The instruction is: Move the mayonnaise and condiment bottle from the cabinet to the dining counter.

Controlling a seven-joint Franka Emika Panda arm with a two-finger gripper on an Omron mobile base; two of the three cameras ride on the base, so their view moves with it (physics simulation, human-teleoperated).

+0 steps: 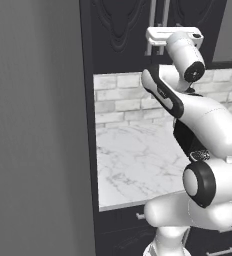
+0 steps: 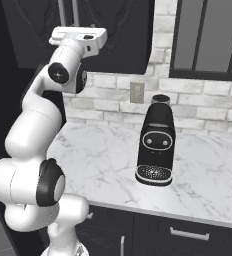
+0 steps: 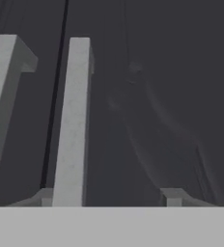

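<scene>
Looking from the base, I am seeing the marble worktop (image 2: 113, 165) nearest, carrying a black coffee machine (image 2: 156, 148) in front of the brick backsplash (image 2: 118, 107). Above it, the arm is raising the gripper (image 3: 104, 198) to the black cabinet (image 2: 118, 35), whose doors are standing closed. In the hand view, the fingertips (image 3: 172, 198) are flanking one metal bar handle (image 3: 74, 120) without pinching it; the jaws are standing apart, empty. A second handle (image 3: 3, 96) is running beside it.
</scene>
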